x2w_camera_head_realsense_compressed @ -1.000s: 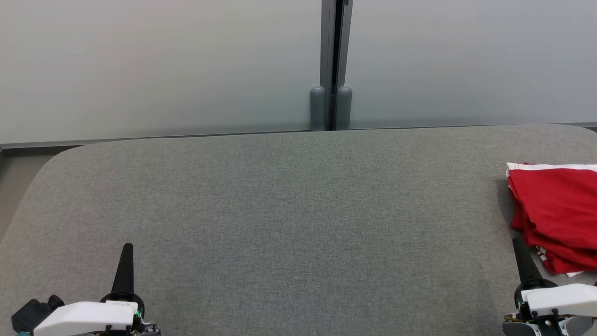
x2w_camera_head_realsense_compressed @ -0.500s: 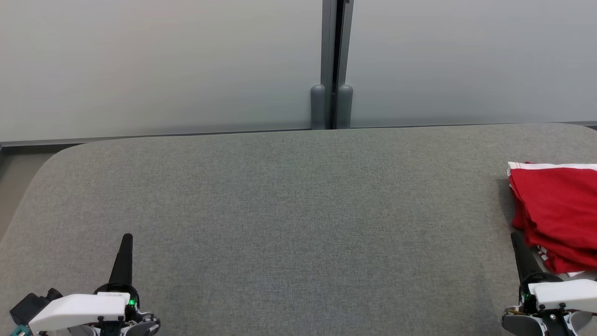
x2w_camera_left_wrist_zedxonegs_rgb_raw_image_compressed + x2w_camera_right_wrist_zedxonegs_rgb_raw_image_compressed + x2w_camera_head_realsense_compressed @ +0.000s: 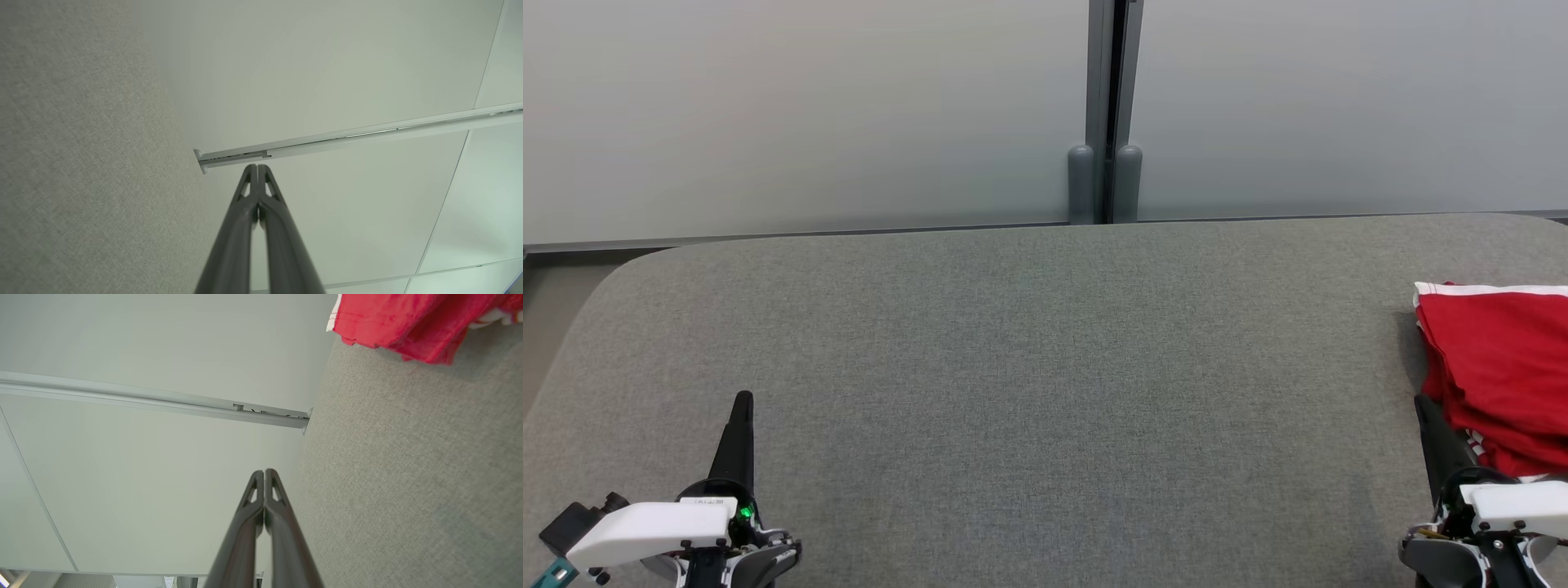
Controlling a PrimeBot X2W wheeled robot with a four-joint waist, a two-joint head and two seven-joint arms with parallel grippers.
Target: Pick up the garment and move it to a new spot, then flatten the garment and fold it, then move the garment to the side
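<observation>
Change: both grippers' fingertips have climbed the head view since a second ago, more than its slight camera shift explains; the garment lies where it lay.
Left gripper [image 3: 742,400]: you have it at the lower left over the table [image 3: 1045,367]. In the left wrist view its two dark fingers [image 3: 245,212] are pressed together to the tips, with nothing between them. It does not touch the grey fabric.
Table: one, grey, padded, with rounded far corners.
Wall: two pale panels behind the table, joined by one grey post [image 3: 1104,98] with two rounded caps [image 3: 1080,184] at its foot.
Right gripper [image 3: 1421,402]: you have it at the lower right. In the right wrist view its fingers [image 3: 249,522] are also closed tip to tip and hold nothing. Its tip lies just beside the garment's near left edge, not touching it.
Garment [image 3: 1494,367]: one, red with white trim, folded in layers, on the table's right end and cut off by the head view's right edge.
Count: two grippers, one garment.
</observation>
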